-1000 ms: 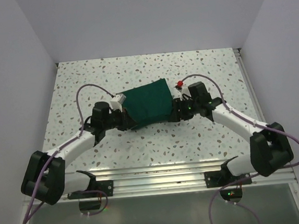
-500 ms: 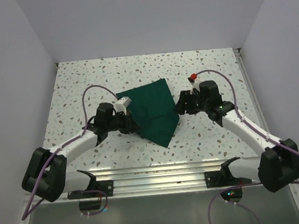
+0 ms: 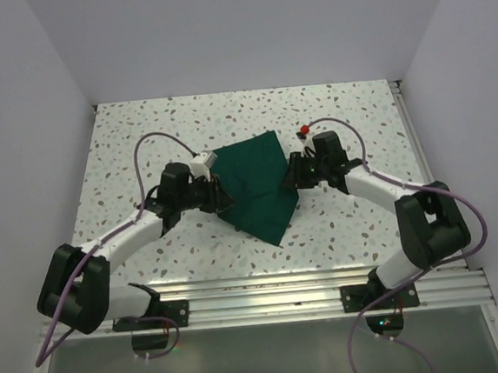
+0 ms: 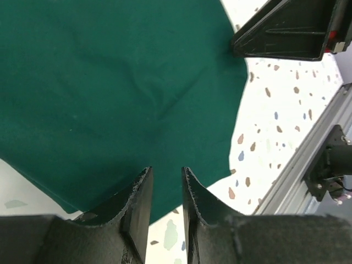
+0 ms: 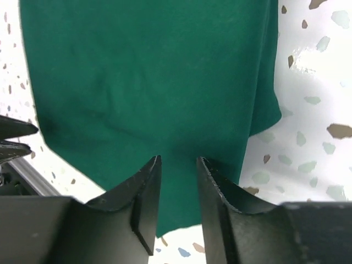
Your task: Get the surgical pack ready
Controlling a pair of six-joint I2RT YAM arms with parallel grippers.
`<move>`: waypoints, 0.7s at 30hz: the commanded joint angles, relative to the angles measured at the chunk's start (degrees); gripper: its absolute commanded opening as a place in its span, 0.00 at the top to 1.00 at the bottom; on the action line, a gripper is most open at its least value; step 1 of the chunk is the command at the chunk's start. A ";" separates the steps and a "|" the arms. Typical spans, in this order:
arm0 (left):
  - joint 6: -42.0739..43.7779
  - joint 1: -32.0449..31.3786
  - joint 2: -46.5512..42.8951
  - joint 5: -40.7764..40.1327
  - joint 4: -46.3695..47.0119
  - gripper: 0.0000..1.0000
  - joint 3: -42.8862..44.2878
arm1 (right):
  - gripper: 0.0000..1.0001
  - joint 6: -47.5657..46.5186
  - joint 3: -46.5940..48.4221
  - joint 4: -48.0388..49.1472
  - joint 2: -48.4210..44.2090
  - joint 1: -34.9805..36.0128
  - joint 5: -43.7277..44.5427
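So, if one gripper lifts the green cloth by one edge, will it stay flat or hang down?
Probably it hangs limp: the green cloth shows soft creases and a layered edge in the wrist views. It looks thin and lies flat on the table, so it is likely light. Pushed, it would rather bunch than slide whole.

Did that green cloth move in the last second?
Yes. One corner of the green cloth now points toward the metal rail, closer to it.
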 commanded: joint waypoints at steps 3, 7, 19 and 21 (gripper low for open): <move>-0.73 -0.08 4.07 -3.54 6.45 0.71 -2.81 | 0.71 0.51 3.77 4.22 6.19 -0.88 1.72; -1.43 -0.08 6.44 -4.94 9.89 0.75 -6.06 | 0.76 3.06 3.42 6.49 11.21 -3.61 1.01; -1.52 -0.52 6.18 -16.01 7.97 0.76 -8.62 | 0.75 5.09 6.84 5.64 16.58 -4.49 8.39; -1.61 -0.52 5.31 -17.07 7.43 0.76 -8.79 | 0.73 4.74 6.93 3.70 16.14 -4.75 10.67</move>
